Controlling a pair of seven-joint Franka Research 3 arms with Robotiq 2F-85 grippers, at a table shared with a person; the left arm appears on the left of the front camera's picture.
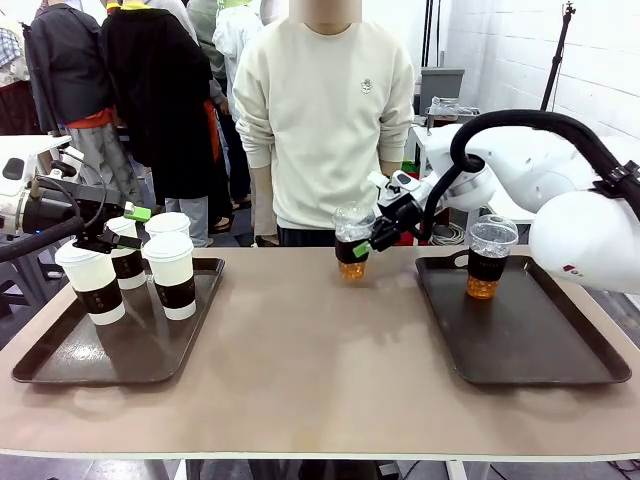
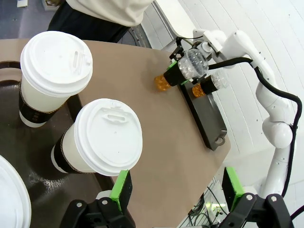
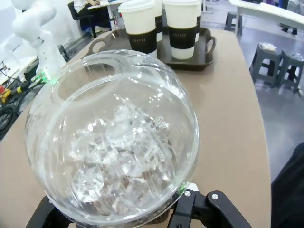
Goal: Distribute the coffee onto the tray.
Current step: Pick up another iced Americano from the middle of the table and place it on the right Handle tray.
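Two grippers are at work over the brown table [image 1: 300,370]. The right gripper [image 1: 372,243] reaches across to the far middle of the table and is clamped on the dark sleeve of a clear dome-lidded cup [image 1: 352,240], whose amber base sits at or just above the tabletop; contact with the surface cannot be told. In the right wrist view that cup's dome lid [image 3: 114,137] shows ice inside, with the black finger bases at the bottom edge. A person in a cream sweater [image 1: 325,110] stands just behind this cup at the far side.

A second clear cup with amber drink [image 1: 487,258] stands upright at the far end of the right tray [image 1: 520,340], to the right of the held cup and apart from it.

The left gripper [image 1: 128,228] hovers at the far part of the left tray [image 1: 60,355], its green-padded fingers [image 2: 122,190] spread apart with nothing between them; in the left wrist view they are just beside a white lidded paper cup [image 2: 102,137].

Four white paper cups with dark brown sleeves [image 1: 172,275] stand upright in a close cluster on the left tray, well apart from the clear cups.
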